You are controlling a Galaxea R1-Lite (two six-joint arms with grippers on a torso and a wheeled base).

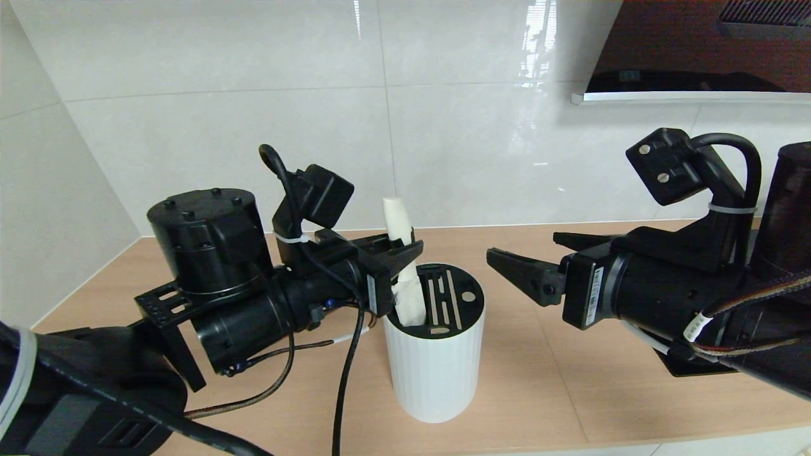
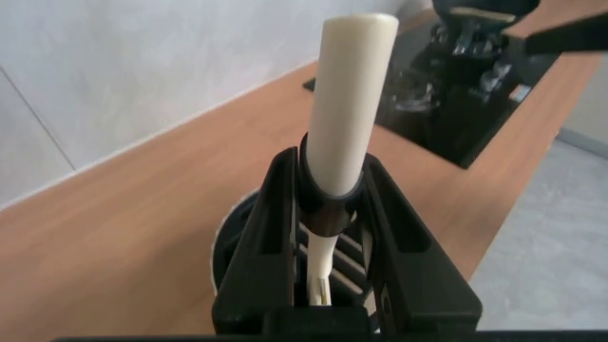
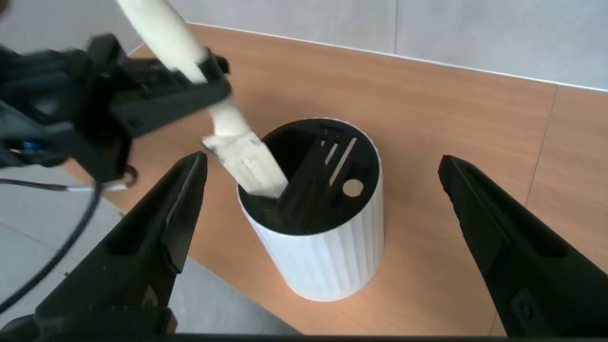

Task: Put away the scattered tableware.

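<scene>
A white ribbed holder (image 1: 437,367) with a black slotted top stands on the wooden counter (image 1: 557,380). My left gripper (image 1: 405,253) is shut on a cream-handled knife (image 1: 398,218), held upright with a slight tilt. Its pale blade dips into the wide opening at the holder's left side. In the left wrist view the handle (image 2: 347,95) rises between the fingers of the left gripper (image 2: 328,204), above the holder (image 2: 228,237). My right gripper (image 1: 524,246) hangs open just right of the holder, nothing in it. The right wrist view shows the holder (image 3: 332,256), the knife (image 3: 242,157) and the right gripper (image 3: 321,163).
A black cooktop (image 2: 456,85) lies set into the counter to the right, partly under my right arm (image 1: 690,367). A range hood (image 1: 690,50) hangs at the upper right. White tiled wall runs behind. The counter's front edge is close below the holder.
</scene>
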